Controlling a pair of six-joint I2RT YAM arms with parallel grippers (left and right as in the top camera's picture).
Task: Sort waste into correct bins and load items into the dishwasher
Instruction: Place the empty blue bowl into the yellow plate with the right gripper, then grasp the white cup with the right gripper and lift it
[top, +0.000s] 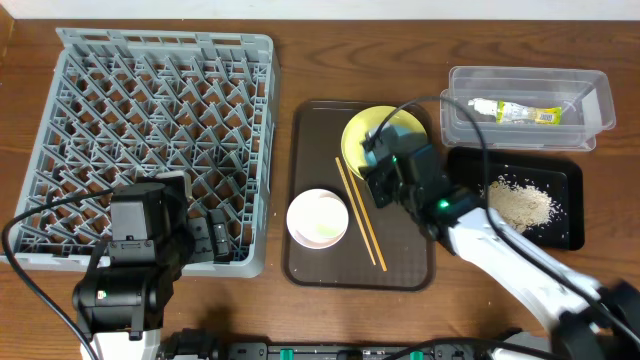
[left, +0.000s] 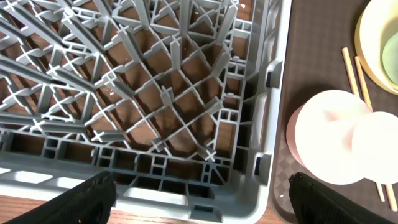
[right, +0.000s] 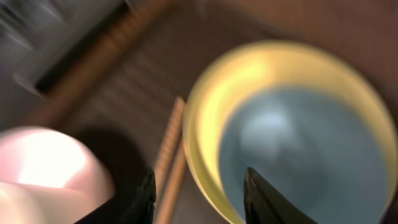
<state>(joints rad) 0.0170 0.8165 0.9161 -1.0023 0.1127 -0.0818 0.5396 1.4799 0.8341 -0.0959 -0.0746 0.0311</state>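
1. Grey dish rack (top: 150, 130): far left of the wooden table (top: 300, 60), its peg lattice bare in both the overhead and left wrist views.
2. My left pincer (left: 202, 202): above the rack's near right corner, jaws spread wide, nothing between them.
3. Dark brown tray (top: 300, 200): just beside the rack's right wall, at mid-table.
4. White bowl (top: 318, 218): upright on the tray's near left part.
5. Two wooden chopsticks (top: 360, 215): lying side by side on the tray, slanting from the plate's left edge toward the near right, just right of the white bowl.
6. Yellow plate (top: 358, 135): at the tray's far end, with the light-blue bowl (right: 305, 155) sitting on it.
7. My right pincer (right: 196, 199): over the near left rim of the plate, jaws parted and gripping nothing; the wrist view is blurred.
8. Clear tub (top: 590, 100): far right, holding the white, green and yellow wrapper (top: 515, 113).
9. Black tray (top: 570, 175): just in front of the tub, holding the heap of rice scraps (top: 518, 203).
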